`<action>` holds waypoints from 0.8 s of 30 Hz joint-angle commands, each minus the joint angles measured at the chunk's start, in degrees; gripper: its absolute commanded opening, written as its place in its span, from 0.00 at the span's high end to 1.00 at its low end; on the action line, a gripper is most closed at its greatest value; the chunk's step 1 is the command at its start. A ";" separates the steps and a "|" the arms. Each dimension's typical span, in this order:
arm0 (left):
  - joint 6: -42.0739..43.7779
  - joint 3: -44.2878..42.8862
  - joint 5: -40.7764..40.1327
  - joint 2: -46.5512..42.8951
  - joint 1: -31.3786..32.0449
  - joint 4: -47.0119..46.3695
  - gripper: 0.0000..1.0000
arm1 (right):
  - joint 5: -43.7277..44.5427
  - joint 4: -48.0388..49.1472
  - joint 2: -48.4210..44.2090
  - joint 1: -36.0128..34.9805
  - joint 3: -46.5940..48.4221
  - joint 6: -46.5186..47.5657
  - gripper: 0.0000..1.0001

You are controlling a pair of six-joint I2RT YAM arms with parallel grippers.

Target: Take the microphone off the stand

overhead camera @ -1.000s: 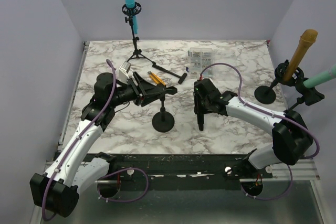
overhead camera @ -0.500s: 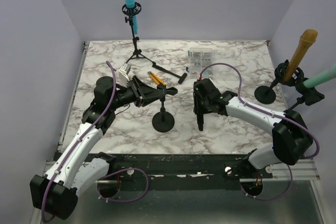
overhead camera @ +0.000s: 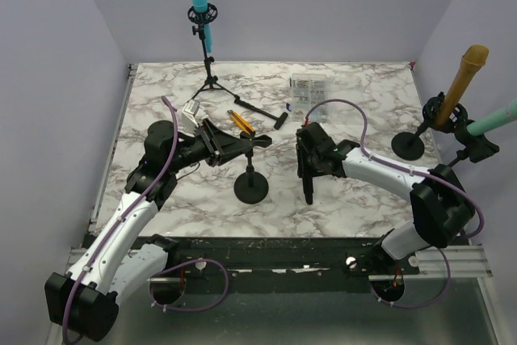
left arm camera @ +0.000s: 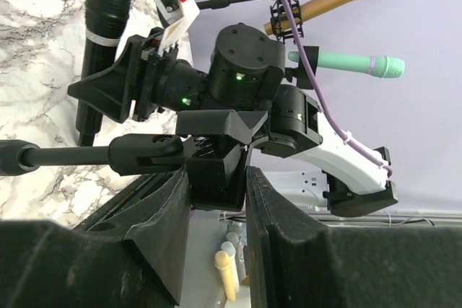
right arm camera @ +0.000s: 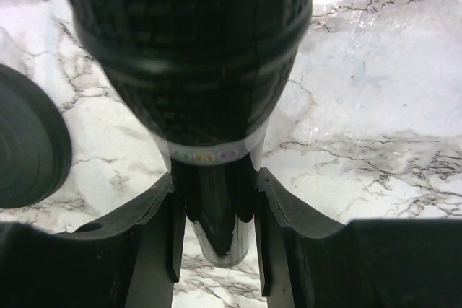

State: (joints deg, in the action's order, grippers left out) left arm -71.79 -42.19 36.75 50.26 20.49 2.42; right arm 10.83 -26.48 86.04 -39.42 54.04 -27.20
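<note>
The black microphone (overhead camera: pixel 308 179) hangs upright, free of its stand, in my right gripper (overhead camera: pixel 308 166). In the right wrist view that gripper (right arm camera: pixel 216 210) is shut on the microphone's (right arm camera: pixel 195 55) slim lower body, its end just above the marble. The stand (overhead camera: pixel 251 187), a round black base with a short post, sits left of it. My left gripper (overhead camera: pixel 241 145) is shut on the stand's empty clip (overhead camera: pixel 257 142). The left wrist view shows the left gripper (left arm camera: pixel 216 178) shut on the clip (left arm camera: pixel 213 167), with the microphone (left arm camera: pixel 101 41) beyond it.
A blue microphone on a tripod (overhead camera: pixel 203 22) stands at the back left. Gold (overhead camera: pixel 464 74) and green (overhead camera: pixel 494 121) microphones on stands are at the right edge. An orange-handled tool (overhead camera: pixel 241 122), a black bar (overhead camera: pixel 262 111) and a clear box (overhead camera: pixel 308 90) lie behind the grippers.
My left gripper has shut on the stand's clip and its arm has barely moved. The right gripper with the microphone has barely moved.
</note>
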 commanded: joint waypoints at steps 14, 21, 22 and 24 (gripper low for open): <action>4.90 -0.25 -1.18 1.16 0.03 6.77 0.31 | -1.75 1.72 15.24 5.89 8.80 0.12 0.90; 4.93 0.00 -0.90 0.85 0.05 6.55 0.35 | -0.63 2.99 20.00 6.64 11.00 -1.45 0.82; 4.90 0.16 -0.83 0.83 0.06 6.51 0.35 | -0.37 3.20 20.35 6.64 11.08 -1.51 0.80; 4.90 0.27 -0.80 0.71 0.07 6.43 0.35 | 0.01 3.58 20.61 6.64 11.17 -1.49 0.74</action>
State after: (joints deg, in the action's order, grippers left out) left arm -68.60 -42.61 36.38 50.68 20.49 5.72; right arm 9.85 -25.54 103.68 -33.15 64.47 -28.03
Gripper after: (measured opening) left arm 0.664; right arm 0.431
